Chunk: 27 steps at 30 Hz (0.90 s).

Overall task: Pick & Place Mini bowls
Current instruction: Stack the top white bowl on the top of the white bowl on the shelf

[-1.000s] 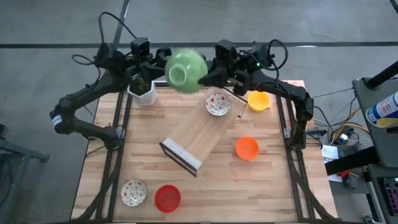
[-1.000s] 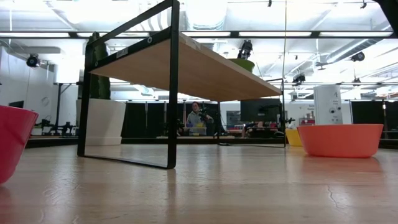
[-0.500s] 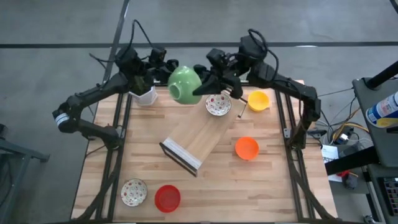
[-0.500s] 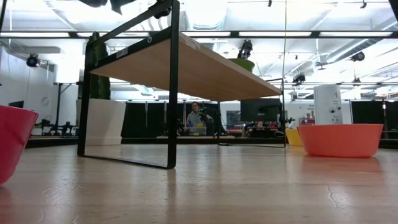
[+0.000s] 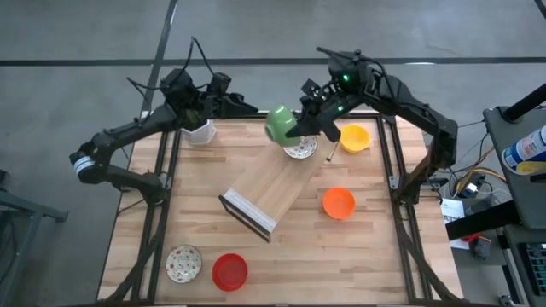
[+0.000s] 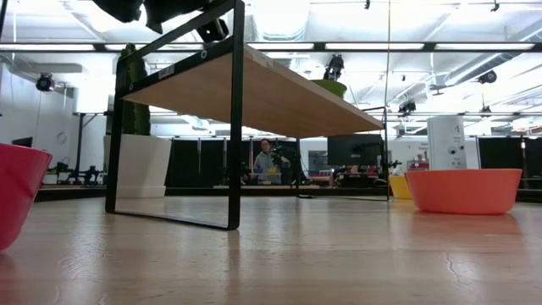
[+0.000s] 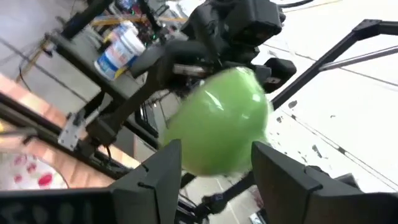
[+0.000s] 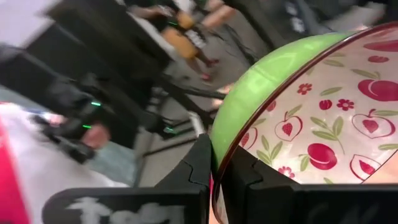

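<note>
A mini bowl, green outside and white with red apples inside [image 5: 279, 124] [image 7: 221, 127], hangs in my right gripper [image 5: 296, 128] [image 8: 216, 167] over the table's far part. My left gripper [image 5: 239, 107] [image 7: 214, 174] stands open just left of it, apart from it. A white patterned bowl [image 5: 299, 145] sits right beneath the held one. The yellow bowl [image 5: 355, 137], orange bowl [image 5: 339, 203] [image 6: 464, 191], red bowl [image 5: 229, 270] [image 6: 13, 199] and another white patterned bowl [image 5: 183, 262] rest on the table. My right gripper pinches the green bowl's rim [image 8: 219, 149], one finger [image 8: 199, 171] on the green outside and one [image 8: 249, 180] on the patterned inside. The fingers come from the table's right side. The bowl is lifted clear and tipped, green side up.
A wooden rack with a black frame [image 5: 264, 196] [image 6: 233, 85] lies in the table's middle. A white pot with a cactus [image 5: 198, 130] stands at the far left, under the left arm. People show in the room behind the table.
My right gripper has carried the green bowl down and toward the table's right, away from the left gripper, until it hangs over the white patterned bowl. The left arm has shifted a little toward the right.
</note>
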### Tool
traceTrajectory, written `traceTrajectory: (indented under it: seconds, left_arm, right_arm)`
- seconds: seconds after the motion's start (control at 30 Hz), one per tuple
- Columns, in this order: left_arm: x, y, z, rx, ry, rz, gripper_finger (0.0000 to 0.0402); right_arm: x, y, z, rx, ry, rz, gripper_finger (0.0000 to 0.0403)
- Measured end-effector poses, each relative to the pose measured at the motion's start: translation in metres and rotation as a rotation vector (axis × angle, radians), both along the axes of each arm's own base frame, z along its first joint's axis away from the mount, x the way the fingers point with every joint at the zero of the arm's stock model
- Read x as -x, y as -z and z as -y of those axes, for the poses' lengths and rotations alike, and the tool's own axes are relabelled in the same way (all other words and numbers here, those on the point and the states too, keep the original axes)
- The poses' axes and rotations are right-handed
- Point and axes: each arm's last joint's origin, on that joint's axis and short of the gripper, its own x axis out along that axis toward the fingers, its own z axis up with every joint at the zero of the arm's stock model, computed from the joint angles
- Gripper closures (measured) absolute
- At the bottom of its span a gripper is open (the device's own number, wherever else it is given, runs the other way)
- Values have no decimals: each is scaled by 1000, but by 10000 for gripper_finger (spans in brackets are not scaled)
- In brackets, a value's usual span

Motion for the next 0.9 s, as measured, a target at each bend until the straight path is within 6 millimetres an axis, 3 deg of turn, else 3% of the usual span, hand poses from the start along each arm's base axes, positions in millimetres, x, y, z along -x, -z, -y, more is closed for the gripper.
traceTrajectory:
  seconds: [0.5,0.73,0.9]
  left_arm:
    - [7,-5,7,80,38,-14,216]
    - [8,-8,16,99,102,-28,216]
    - [8,-11,26,87,154,-26,216]
  right_arm:
    - [19,35,5,263,275,-420,391]
    - [20,42,6,416,295,-495,391]
    - [9,57,7,499,227,-570,391]
